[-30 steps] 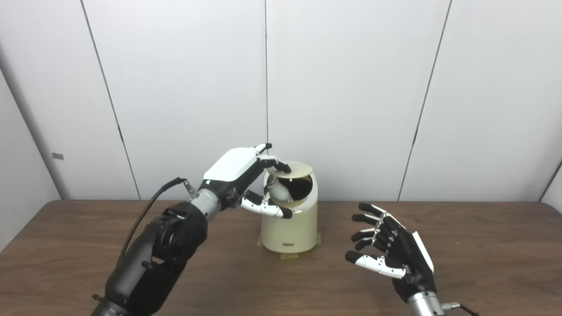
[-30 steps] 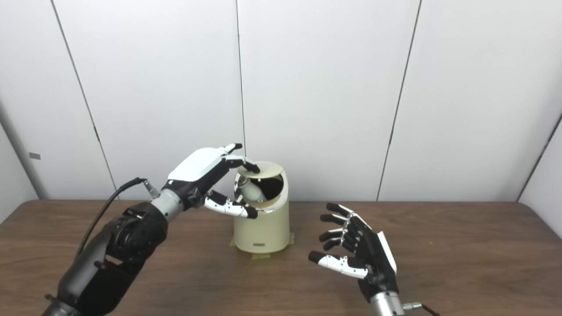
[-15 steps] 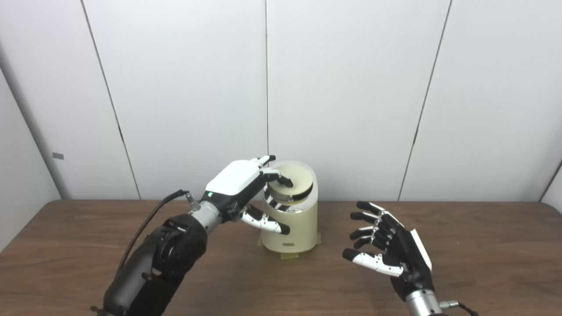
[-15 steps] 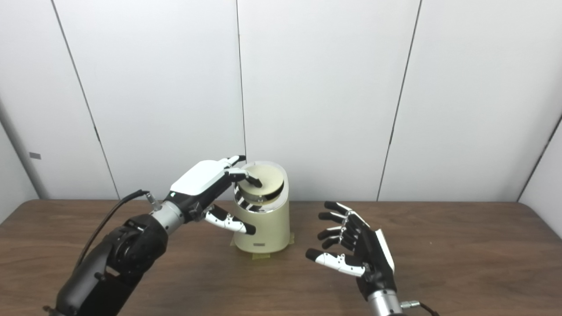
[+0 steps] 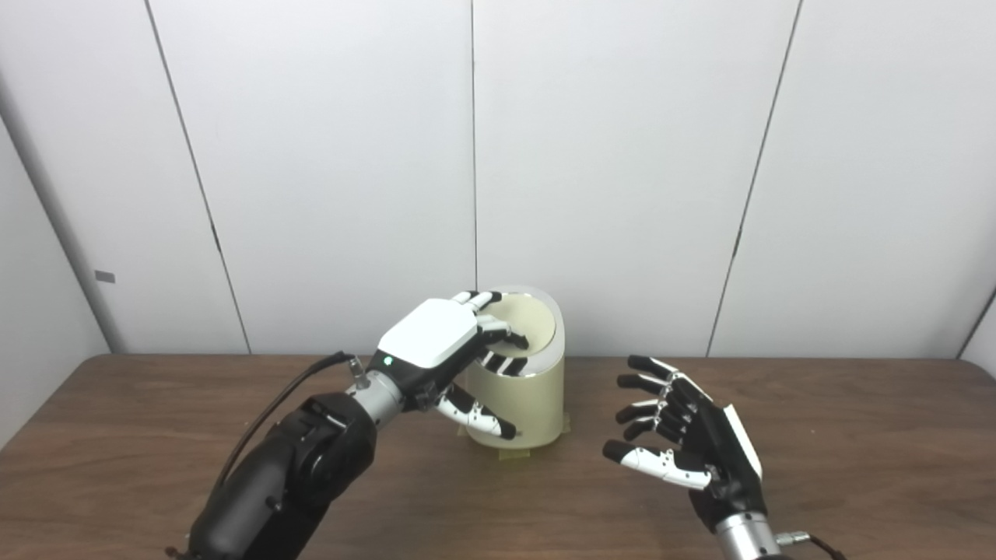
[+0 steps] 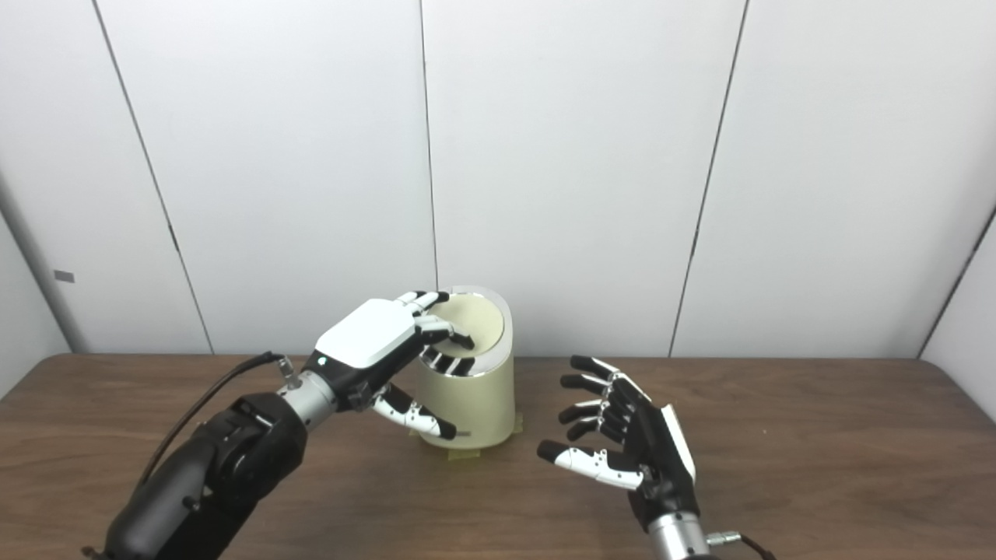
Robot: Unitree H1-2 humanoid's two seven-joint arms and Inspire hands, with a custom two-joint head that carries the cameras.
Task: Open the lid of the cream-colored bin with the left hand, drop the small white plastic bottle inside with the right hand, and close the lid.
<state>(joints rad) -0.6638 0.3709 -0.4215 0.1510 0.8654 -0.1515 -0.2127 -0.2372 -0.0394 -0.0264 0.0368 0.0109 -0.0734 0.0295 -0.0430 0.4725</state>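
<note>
The cream-colored bin (image 5: 537, 404) stands on the table near the back wall. Its round lid (image 5: 538, 321) lies down flat in the bin's slanted top opening. My left hand (image 5: 436, 342) rests its curled fingers on the lid's left part, with the thumb apart in front of the bin's wall. My right hand (image 5: 692, 447) is open and empty, fingers spread, hovering over the table to the right of the bin. The small white plastic bottle is not visible; the lid covers the bin's inside.
The brown wooden table (image 5: 856, 451) runs to a white panelled wall just behind the bin. Yellowish tape tabs (image 5: 511, 456) show under the bin's base. A black cable (image 5: 280, 397) runs along my left forearm.
The lid, raised one second ago with the white bottle visible inside, has come down onto the opening under my left hand, which has lowered. My right hand drifted slightly left and up.
</note>
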